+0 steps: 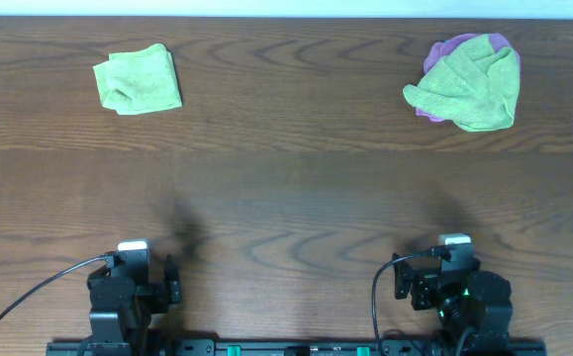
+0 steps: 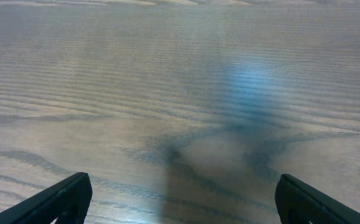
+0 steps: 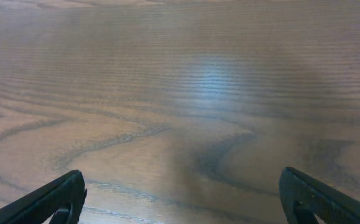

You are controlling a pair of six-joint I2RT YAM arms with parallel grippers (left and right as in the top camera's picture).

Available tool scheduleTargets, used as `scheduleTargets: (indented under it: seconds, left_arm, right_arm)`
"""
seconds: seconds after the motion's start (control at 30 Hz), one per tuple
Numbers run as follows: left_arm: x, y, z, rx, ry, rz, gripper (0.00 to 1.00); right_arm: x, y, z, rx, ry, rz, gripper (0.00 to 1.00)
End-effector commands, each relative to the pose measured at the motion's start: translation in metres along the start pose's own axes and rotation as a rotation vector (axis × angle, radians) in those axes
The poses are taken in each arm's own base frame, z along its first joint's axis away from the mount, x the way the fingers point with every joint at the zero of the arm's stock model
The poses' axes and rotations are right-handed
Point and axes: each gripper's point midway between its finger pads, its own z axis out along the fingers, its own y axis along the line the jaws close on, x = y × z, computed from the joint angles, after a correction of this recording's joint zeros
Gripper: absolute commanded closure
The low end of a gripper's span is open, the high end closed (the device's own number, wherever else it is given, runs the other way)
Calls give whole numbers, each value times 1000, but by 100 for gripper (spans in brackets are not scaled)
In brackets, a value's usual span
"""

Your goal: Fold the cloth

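A folded green cloth (image 1: 139, 80) lies at the far left of the table. At the far right a crumpled green cloth (image 1: 469, 87) lies on top of a purple cloth (image 1: 460, 45) whose edge shows behind it. My left gripper (image 1: 169, 281) rests at the near left edge, open and empty; its wrist view shows both fingertips (image 2: 181, 198) wide apart over bare wood. My right gripper (image 1: 405, 280) rests at the near right edge, open and empty, with its fingertips (image 3: 181, 196) also wide apart over bare wood. No cloth shows in either wrist view.
The wooden table (image 1: 286, 188) spans the whole overhead view. The arm bases and cables (image 1: 29, 297) sit along the near edge.
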Motion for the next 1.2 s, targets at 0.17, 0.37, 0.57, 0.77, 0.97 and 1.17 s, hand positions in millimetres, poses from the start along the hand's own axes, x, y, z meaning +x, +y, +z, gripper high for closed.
scheduleTargets:
  seconds: [0.17,0.37,0.57,0.77,0.97,1.17]
  left_arm:
    - [16,4,1,-21,60,27,5]
    - [16,4,1,-21,60,27,5]
    - [16,4,1,-21,60,27,4]
    - [16,4,1,-21,60,27,5]
    - [16,4,1,-21,60,27,5]
    - [16,4,1,-21,60,27,5]
  right_arm:
    - [3,-1,2,4,4,-16,1]
    - [3,-1,2,4,4,-16,1]
    - [3,-1,2,4,4,-16,1]
    - [-12,2,1,-13,-46,22,1]
    - [-55,-3,-18,41,-75,28,1]
    - [-116,-19,-34,146,-20,58,1]
